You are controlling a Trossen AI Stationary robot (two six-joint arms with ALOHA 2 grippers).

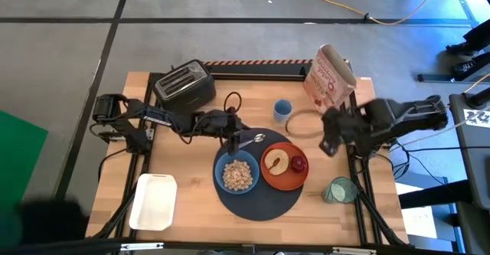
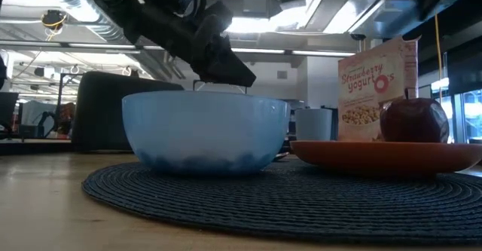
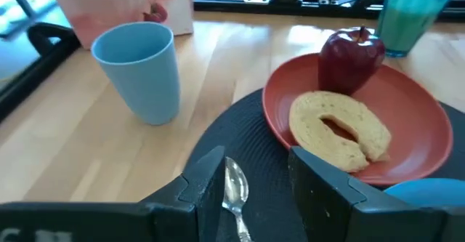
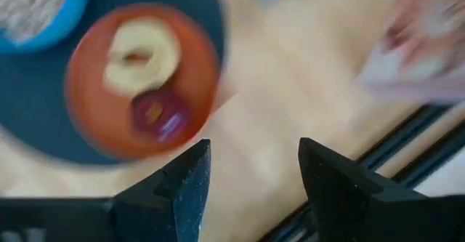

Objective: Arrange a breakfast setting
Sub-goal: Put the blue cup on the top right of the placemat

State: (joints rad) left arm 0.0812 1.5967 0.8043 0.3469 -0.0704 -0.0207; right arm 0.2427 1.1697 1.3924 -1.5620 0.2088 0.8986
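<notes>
With my left claw (image 3: 251, 180) hanging low over the far edge of the placemat (image 1: 256, 200), its two fingers stand apart and the metal spoon (image 3: 236, 191) lies between them on the mat, its bowl pointing away from me. I cannot tell whether the pads touch it yet. I judge the step in hand to be setting the spoon: it lies on the mat's far rim, just behind the light-blue bowl (image 1: 236, 173) of cereal, and still wants its final place. The next move, as I read it, calls for a clean pinch on the thin handle, then a short carry to lay it beside the bowl without knocking the bowl's wall.

Just past the spoon sits the orange-red plate (image 3: 421, 118), touching the bowl, with the toast slice (image 3: 338, 129) and the red fruit (image 3: 351, 59) on it. Beyond that stands a blue cup (image 3: 139, 71) on bare wood, and the cereal box (image 1: 329, 77) behind it.

My right claw (image 4: 251, 180) moves fast through the air off the right of the plate, fingers spread and empty. The green-tinted glass (image 1: 338, 190) stands alone near the table's right edge, well apart from the mat.

Farther off, the wooden table (image 1: 191, 209) carries a black toaster (image 1: 184, 85) at its back left and a white tray (image 1: 154, 201) at front left. Grey floor lies around it, with ceiling lights in the room behind.
</notes>
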